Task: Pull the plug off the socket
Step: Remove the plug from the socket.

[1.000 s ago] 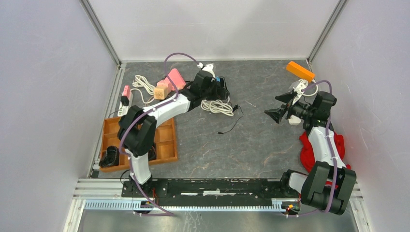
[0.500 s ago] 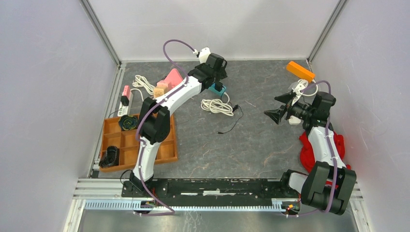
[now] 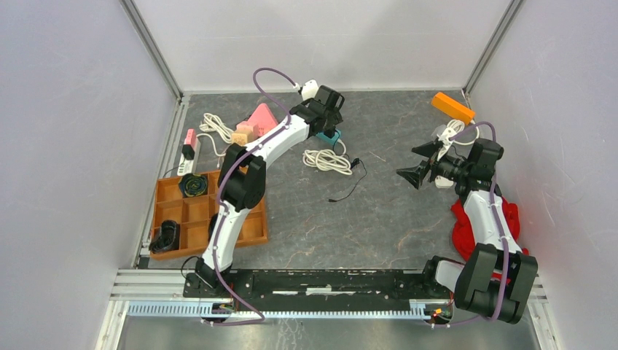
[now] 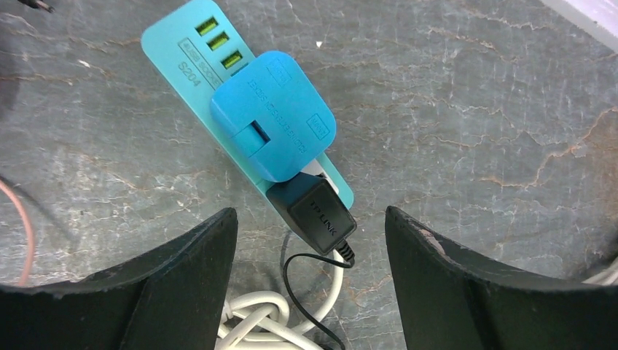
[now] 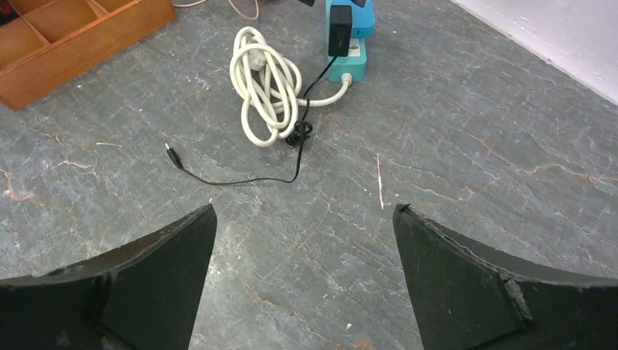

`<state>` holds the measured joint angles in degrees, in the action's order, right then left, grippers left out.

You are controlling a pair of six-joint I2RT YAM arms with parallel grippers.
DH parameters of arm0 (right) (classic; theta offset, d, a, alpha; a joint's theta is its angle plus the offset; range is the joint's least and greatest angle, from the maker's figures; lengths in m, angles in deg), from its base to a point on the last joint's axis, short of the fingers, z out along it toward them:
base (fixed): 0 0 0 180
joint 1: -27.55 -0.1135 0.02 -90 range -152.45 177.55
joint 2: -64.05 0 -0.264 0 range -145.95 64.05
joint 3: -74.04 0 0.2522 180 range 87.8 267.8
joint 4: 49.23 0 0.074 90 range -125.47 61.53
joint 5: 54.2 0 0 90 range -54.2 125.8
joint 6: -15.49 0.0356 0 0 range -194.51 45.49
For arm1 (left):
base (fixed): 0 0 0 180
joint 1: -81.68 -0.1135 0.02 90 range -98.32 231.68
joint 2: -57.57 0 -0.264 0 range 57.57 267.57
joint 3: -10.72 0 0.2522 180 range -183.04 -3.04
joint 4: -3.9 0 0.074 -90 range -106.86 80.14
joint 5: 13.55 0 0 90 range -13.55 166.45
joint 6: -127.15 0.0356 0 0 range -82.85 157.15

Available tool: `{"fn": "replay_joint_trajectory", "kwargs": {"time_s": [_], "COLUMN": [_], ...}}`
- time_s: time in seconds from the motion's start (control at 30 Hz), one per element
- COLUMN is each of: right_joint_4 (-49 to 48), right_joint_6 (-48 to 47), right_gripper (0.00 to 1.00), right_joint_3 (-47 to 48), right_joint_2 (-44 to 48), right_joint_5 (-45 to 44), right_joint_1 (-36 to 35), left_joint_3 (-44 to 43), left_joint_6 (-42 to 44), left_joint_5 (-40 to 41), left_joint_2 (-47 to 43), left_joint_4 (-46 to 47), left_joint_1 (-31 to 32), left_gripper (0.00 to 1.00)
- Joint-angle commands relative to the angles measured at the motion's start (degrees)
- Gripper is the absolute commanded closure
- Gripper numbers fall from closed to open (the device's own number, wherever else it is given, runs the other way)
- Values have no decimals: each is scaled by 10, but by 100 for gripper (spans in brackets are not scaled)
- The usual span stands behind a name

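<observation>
A teal socket strip lies flat on the grey table, with a blue adapter and a black plug seated in it. The plug's thin black cable trails away across the table. The strip also shows in the top view and the right wrist view. My left gripper is open and hovers above the strip, its fingers either side of the black plug and clear of it. My right gripper is open and empty above bare table, well to the right.
A coiled white cord lies beside the strip. A wooden compartment tray sits at left. Pink and tan blocks and a white power strip lie at back left. An orange block and red cloth are at right.
My left arm has shifted over the teal strip, still covering part of the wooden tray. The right arm has barely moved.
</observation>
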<state>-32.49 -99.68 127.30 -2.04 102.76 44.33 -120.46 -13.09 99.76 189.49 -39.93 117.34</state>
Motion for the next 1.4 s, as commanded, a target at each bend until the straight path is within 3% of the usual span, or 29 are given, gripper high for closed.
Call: {"fn": "replay_joint_trajectory", "kwargs": {"time_s": [0.0, 0.23, 0.43, 0.67, 0.77, 0.9, 1.03, 1.2, 1.37], "right_joint_4": [14, 23, 24, 21, 23, 44, 42, 90, 170], "right_joint_6": [-25, -33, -37, -37, -50, -95, -91, -73, -73], "right_gripper": [2, 2, 2, 2, 2, 2, 2, 2, 2], "right_joint_3": [33, 35, 35, 31, 31, 50, 106, 247, 415], "right_joint_2": [-3, -3, -3, -11, -17, -24, -49, -146, -249], "right_joint_5": [-2, -3, -2, -11, -34, -111, -144, -188, -283], "right_joint_1": [-3, -3, -3, -15, -39, -99, -148, -194, -259], "left_joint_3": [-25, -33, -6, 75, 118, 194, 288, 441, 486], "left_joint_6": [-38, -41, 28, 178, 245, 322, 399, 432, 441], "left_joint_5": [-18, -39, -34, -45, -90, -176, -230, -172, -159], "left_joint_2": [15, 37, 10, -111, -179, -280, -382, -488, -543], "left_joint_4": [16, 31, 68, 120, 131, 135, 147, 238, 259], "left_joint_1": [-5, -10, -14, -15, -14, -14, -14, -14, -14], "left_gripper": [21, 21, 18, 8, 2, 0, 0, 0, 0]}}
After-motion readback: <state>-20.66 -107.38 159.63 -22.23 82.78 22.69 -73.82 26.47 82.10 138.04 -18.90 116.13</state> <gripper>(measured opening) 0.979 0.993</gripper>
